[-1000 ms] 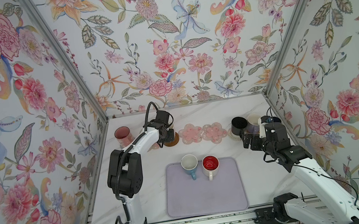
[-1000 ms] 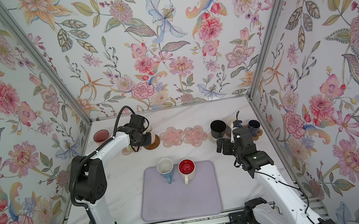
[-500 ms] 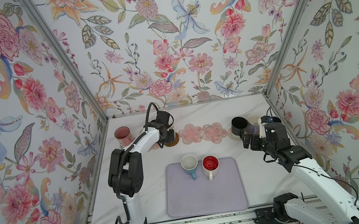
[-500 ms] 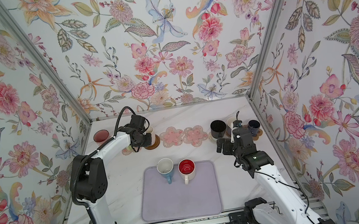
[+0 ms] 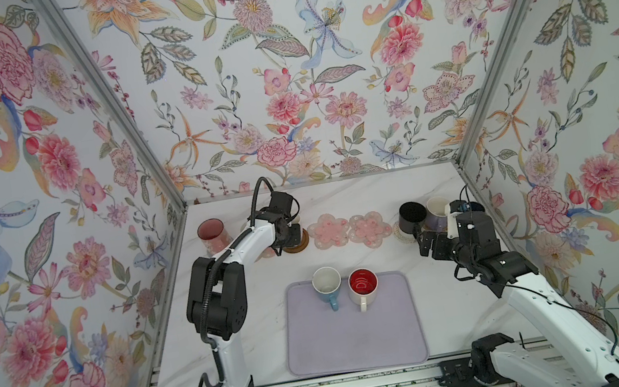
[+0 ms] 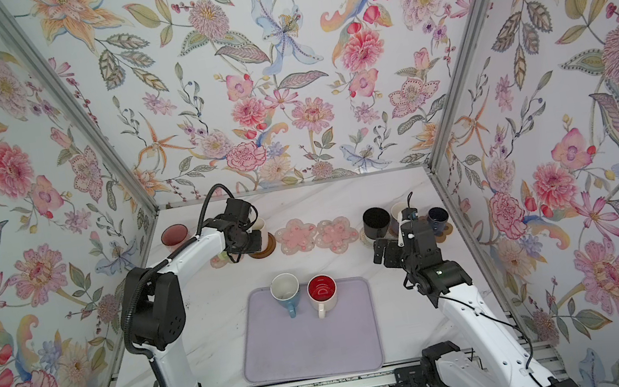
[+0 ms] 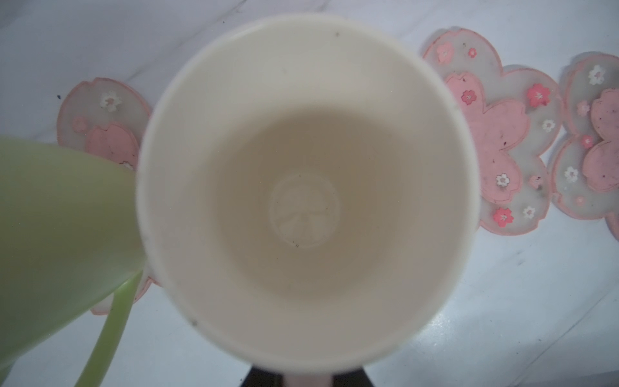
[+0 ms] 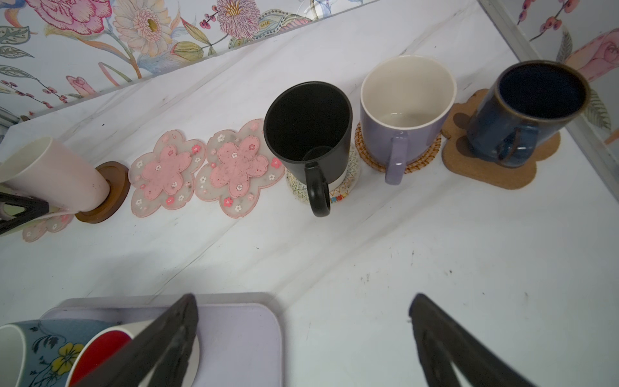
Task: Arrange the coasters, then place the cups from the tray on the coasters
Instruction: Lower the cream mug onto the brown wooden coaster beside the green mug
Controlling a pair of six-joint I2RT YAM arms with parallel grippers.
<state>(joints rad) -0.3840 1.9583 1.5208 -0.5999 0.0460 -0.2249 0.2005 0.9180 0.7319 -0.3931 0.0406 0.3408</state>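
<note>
At centre-left of both top views, the left gripper [image 5: 290, 234] stays clamped on the cream mug [image 7: 301, 187], with no shift over the last second. The mug appears seated on the brown disc coaster [image 8: 110, 191], so release looks due. The right gripper [image 8: 303, 301] hangs wide and empty near the tray [image 5: 356, 343], which carries the blue mug [image 5: 327, 284] and the red-lined white mug [image 5: 363, 285]. The left wrist view shows the lime-green mug [image 7: 60, 217] just beside the cream mug; the right wrist view shows the coaster beneath it.

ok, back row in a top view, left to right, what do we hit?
tall pink cup → cream cup on brown disc coaster → flower coaster → second flower coaster → black cup → lavender cup → navy cup. What the left arm covers is left out.
</note>
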